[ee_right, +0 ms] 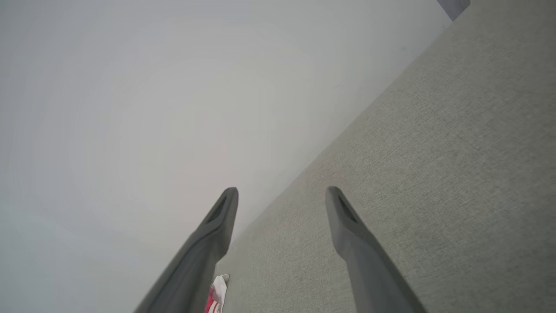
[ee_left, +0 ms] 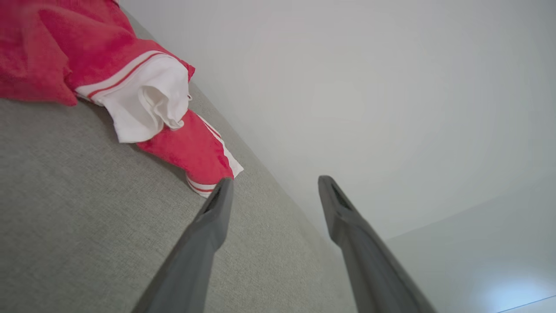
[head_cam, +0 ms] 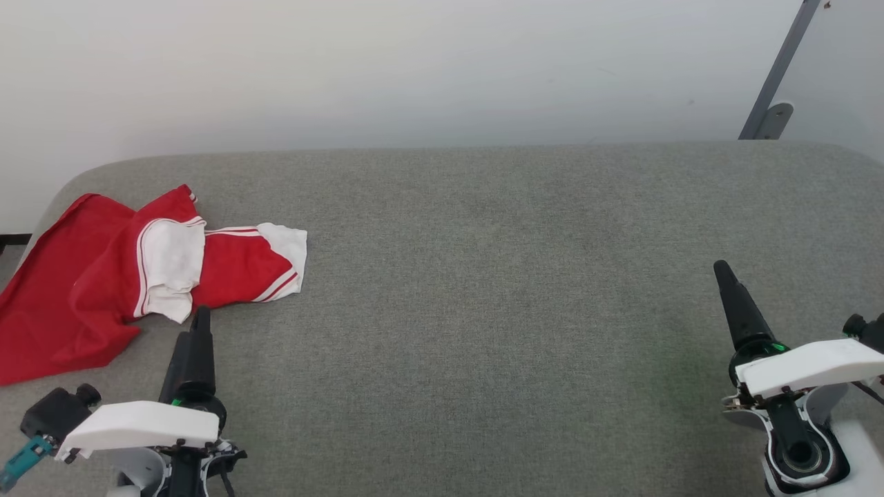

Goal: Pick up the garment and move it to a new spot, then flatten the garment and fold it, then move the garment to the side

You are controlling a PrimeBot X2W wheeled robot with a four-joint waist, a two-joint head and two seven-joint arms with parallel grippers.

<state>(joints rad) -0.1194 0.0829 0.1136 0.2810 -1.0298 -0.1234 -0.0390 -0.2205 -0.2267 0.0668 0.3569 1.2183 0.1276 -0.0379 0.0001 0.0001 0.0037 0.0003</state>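
The garment (head_cam: pixel 103 276), a bright red shirt with white sleeves and striped trim, lies crumpled at the far left of the grey fabric surface (head_cam: pixel 483 276). Its printed front is hidden. My left gripper (head_cam: pixel 200 317) sits just below the garment's near edge, its tips close to a white sleeve but not touching. In the left wrist view the left gripper (ee_left: pixel 276 184) stands open and empty, with the garment (ee_left: pixel 100 65) up and to the left. My right gripper (head_cam: pixel 724 269) rests at the right, far from the garment. It is also open and empty in its own view (ee_right: pixel 282 193).
A pale wall (head_cam: pixel 414 69) runs behind the surface. A grey metal bracket (head_cam: pixel 773 83) leans at the upper right. The surface's rounded left corner (head_cam: pixel 62 186) lies beside the garment, part of which drapes toward that edge.
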